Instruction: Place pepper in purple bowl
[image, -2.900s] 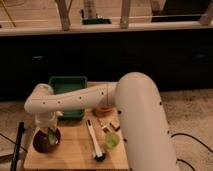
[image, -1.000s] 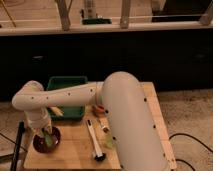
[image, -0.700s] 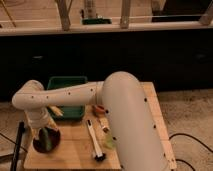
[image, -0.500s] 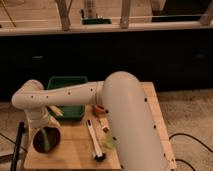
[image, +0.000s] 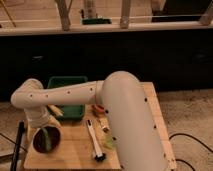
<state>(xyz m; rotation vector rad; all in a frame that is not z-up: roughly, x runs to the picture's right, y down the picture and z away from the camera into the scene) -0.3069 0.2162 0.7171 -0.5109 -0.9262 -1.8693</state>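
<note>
Pepper (image: 46, 138), a thin green streak, sits inside the purple bowl (image: 35, 145) at the lower left of the frame, lying across it, its upper end right under the gripper (image: 44, 125). The gripper hangs just over the bowl's upper rim, and it has let go of the pepper. The pepper looks settled in the bowl. A careless move of the open gripper could still drag it out or shove the bowl, which sits close to the table's left edge. Just right of the gripper lies a pale yellow stick (image: 55, 110), with a green tray (image: 67, 81) behind it; both crowd a sideways retreat. Farther right, well apart, are a long pale tool with a dark end (image: 93, 141) and a yellow-green item (image: 109, 143).
</note>
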